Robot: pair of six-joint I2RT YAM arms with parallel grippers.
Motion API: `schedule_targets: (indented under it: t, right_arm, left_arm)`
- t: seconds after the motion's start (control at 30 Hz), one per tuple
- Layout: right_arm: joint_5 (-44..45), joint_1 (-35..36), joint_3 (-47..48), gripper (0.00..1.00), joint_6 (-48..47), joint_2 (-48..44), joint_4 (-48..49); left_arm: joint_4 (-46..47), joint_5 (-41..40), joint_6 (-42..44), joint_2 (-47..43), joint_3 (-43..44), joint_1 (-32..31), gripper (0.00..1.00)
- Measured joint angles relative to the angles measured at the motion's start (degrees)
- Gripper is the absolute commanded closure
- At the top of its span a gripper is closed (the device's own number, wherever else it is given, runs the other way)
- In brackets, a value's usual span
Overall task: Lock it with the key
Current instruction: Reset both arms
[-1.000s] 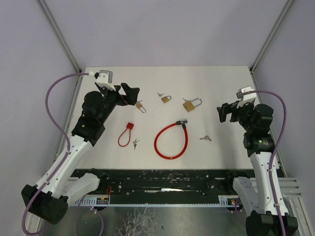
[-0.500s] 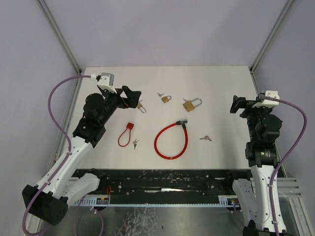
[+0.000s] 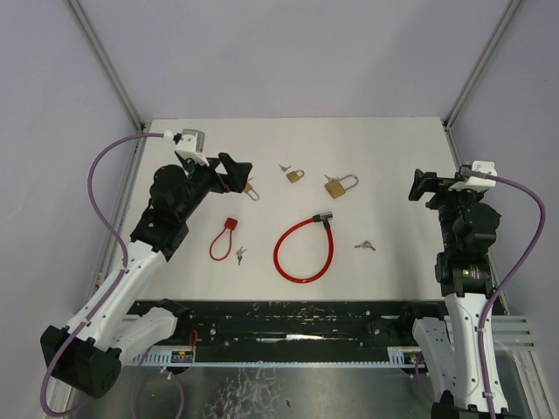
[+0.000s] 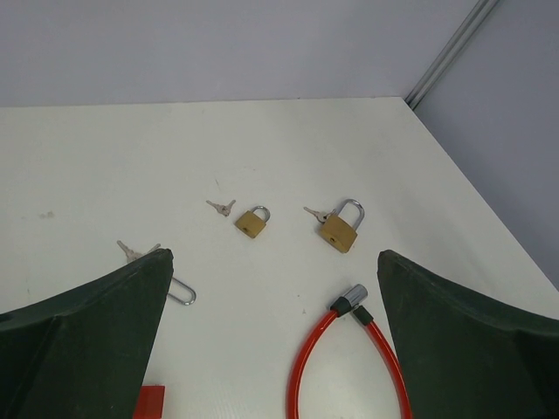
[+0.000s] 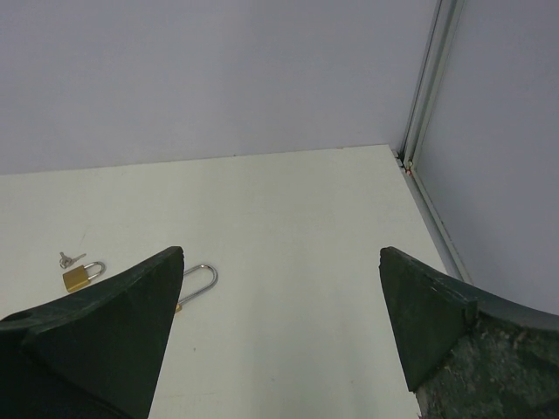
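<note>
Beneath the left pincer [image 3: 234, 171], jaws spread, lies a small brass padlock [image 3: 248, 187], its key [image 4: 131, 252] just beside. Likely step: approach; next, descend and pinch that key. Well apart, the right pincer [image 3: 424, 185] hovers spread.

Brass-looking padlock [image 4: 338, 236] with shiny metal shackle; cable lock [image 4: 349, 301] glossy red plastic; table [image 4: 262, 140] matt white

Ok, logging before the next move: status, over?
Left pincer open, empty, hovering at the leftmost small brass padlock. A small silver key lies alongside, untouched. Right pincer open, empty, off right. Nothing blocking.
</note>
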Motion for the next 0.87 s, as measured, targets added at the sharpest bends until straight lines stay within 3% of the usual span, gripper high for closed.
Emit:
schedule_targets:
  t: [0.87]
  right_arm:
    - [-0.8,0.0,0.0,0.01,-0.5,0.0,0.0]
  left_arm:
    - [0.0,1.1,0.5,0.8,0.0,0.0,0.0]
